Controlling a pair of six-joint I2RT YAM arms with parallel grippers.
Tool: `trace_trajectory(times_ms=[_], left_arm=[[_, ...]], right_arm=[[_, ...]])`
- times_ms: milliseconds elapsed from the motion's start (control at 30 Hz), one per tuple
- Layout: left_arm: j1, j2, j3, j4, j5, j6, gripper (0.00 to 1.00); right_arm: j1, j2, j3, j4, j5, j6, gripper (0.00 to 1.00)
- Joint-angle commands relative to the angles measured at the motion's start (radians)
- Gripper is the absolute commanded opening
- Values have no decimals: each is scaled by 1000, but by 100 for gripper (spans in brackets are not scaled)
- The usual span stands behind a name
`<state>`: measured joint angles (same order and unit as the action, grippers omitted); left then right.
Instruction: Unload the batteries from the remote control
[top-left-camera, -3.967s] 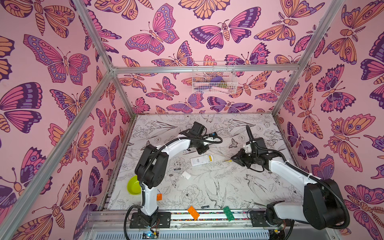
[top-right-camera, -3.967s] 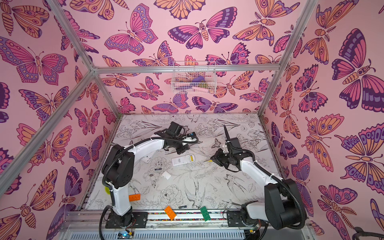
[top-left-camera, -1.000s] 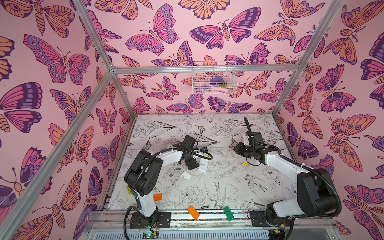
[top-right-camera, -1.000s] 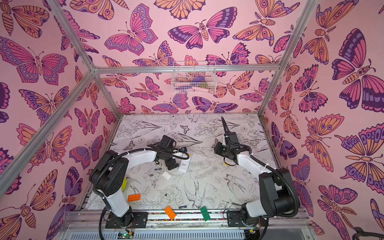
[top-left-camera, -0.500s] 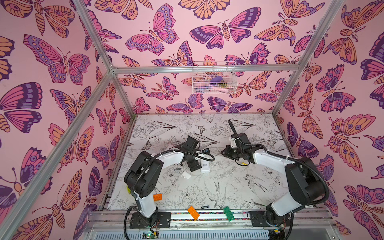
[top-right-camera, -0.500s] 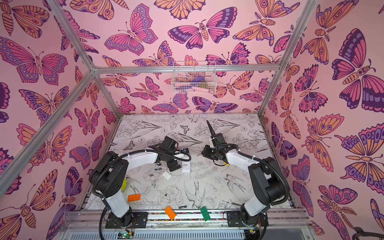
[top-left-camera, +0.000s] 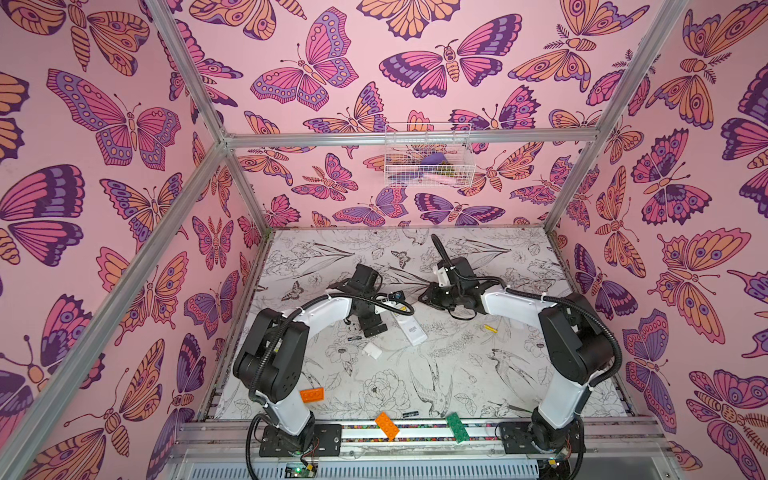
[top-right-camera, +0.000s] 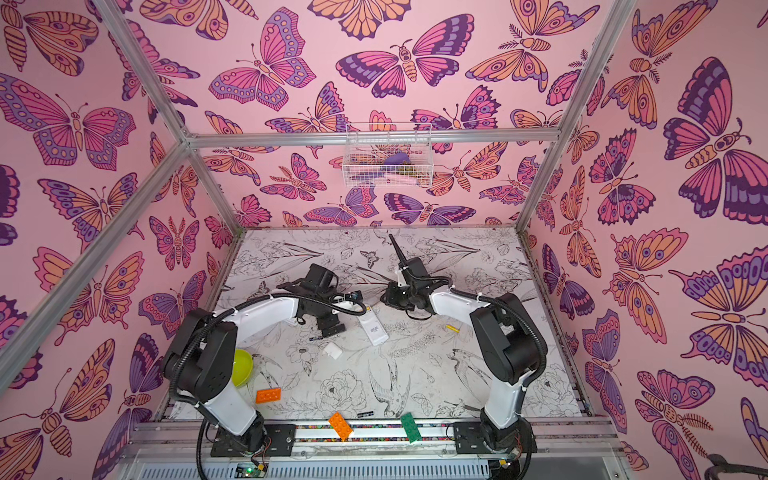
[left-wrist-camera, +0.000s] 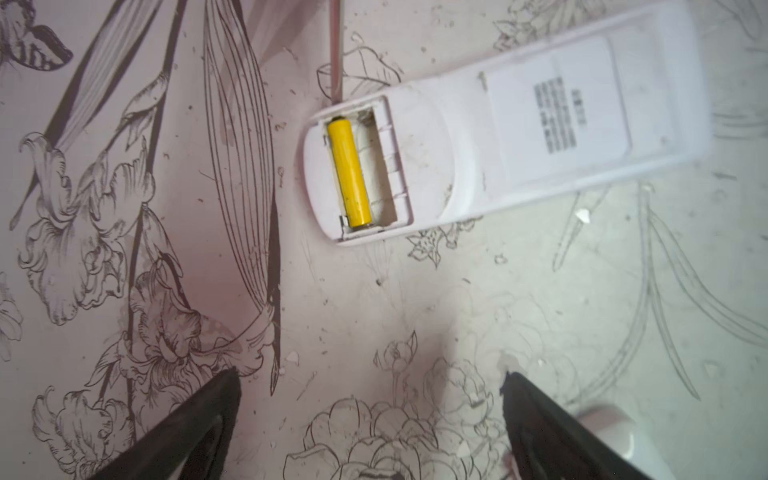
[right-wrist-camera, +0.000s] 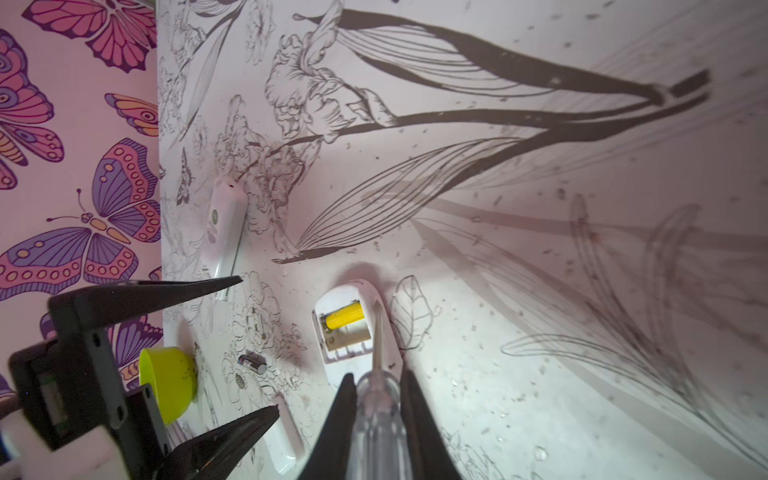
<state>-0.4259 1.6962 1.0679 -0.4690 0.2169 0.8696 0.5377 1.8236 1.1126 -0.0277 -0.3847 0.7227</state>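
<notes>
The white remote control (top-left-camera: 410, 329) (top-right-camera: 375, 329) lies back-up mid-table with its compartment open. One yellow battery (left-wrist-camera: 349, 172) (right-wrist-camera: 343, 318) sits in it beside an empty slot. Another yellow battery (top-left-camera: 490, 328) lies loose to the right, and a black battery (right-wrist-camera: 252, 363) (top-left-camera: 355, 339) to the left. My right gripper (right-wrist-camera: 377, 374) (top-left-camera: 428, 297) is shut on a clear-handled tool (right-wrist-camera: 380, 415), whose metal tip rests at the compartment's edge. My left gripper (left-wrist-camera: 370, 376) (top-left-camera: 372, 328) hovers open and empty just left of the remote.
The small white cover (top-left-camera: 372, 351) lies near the left gripper. A second white remote (right-wrist-camera: 222, 228) lies by the left wall and a green bowl (top-right-camera: 242, 368) sits front left. Another black battery (top-left-camera: 411, 413), two orange bricks (top-left-camera: 311, 394) (top-left-camera: 386, 426) and a green brick (top-left-camera: 457, 428) lie along the front edge.
My right gripper has swung left with the tool, up to the remote's open end. The left gripper has opened beside the remote.
</notes>
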Motion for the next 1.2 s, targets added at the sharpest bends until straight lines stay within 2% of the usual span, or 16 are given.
trace_trajectory(times_ms=[0, 100, 367, 467, 567, 733, 800, 933, 1167], left_arm=[[18, -16, 32, -150, 109, 144, 98], [19, -2, 23, -159, 161, 253, 99], [30, 103, 111, -158, 294, 328, 99], [41, 142, 156, -158, 294, 344, 99], [54, 158, 175, -157, 310, 389, 99], [59, 193, 203, -159, 353, 434, 99], [59, 202, 208, -161, 362, 454, 99], [57, 232, 229, -177, 366, 470, 99], [58, 247, 238, -175, 357, 509, 100]], right_arm=[[19, 27, 45, -6, -63, 12, 3], [19, 39, 63, -11, -84, 14, 3], [25, 55, 81, -24, -160, 30, 1], [25, 50, 82, -56, -160, 12, 1], [9, 0, 80, -110, -85, -21, 0], [-58, -26, 21, -21, -103, 66, 0], [-66, -6, 32, -49, -91, 64, 0], [-59, 25, 38, -50, -79, 58, 0], [2, 86, 66, -40, -145, 46, 0]])
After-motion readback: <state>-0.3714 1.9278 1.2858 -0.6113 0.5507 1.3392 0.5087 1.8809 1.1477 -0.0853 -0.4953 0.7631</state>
